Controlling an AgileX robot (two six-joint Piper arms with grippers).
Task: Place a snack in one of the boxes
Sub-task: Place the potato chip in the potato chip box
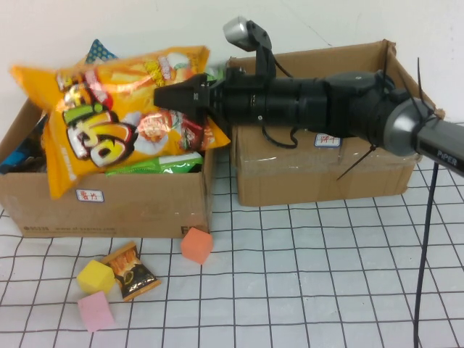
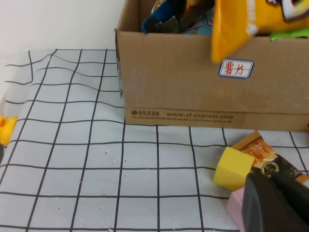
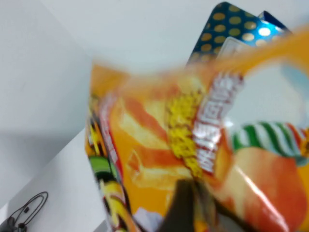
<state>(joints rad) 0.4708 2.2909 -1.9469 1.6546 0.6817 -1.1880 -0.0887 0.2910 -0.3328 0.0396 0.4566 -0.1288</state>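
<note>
My right gripper [image 1: 165, 98] reaches across from the right and is opening at the edge of a large orange chip bag [image 1: 109, 109], releasing it above the left cardboard box [image 1: 109, 210]. That box is full of snack packets and has a white label [image 1: 90, 195]. The right cardboard box [image 1: 319, 177] stands behind my right arm. In the right wrist view the bag [image 3: 159, 154] fills the frame at the gripper [image 3: 193, 208]. My left gripper [image 2: 273, 200] is shut and empty, well above the table beside a small orange-and-black snack packet [image 2: 260, 150].
On the checked cloth in front of the left box lie the small snack packet [image 1: 130, 272], a yellow foam cube [image 1: 96, 276], a pink cube [image 1: 95, 312] and an orange cube [image 1: 196, 245]. A yellow toy [image 2: 5, 129] shows at the left wrist view's edge.
</note>
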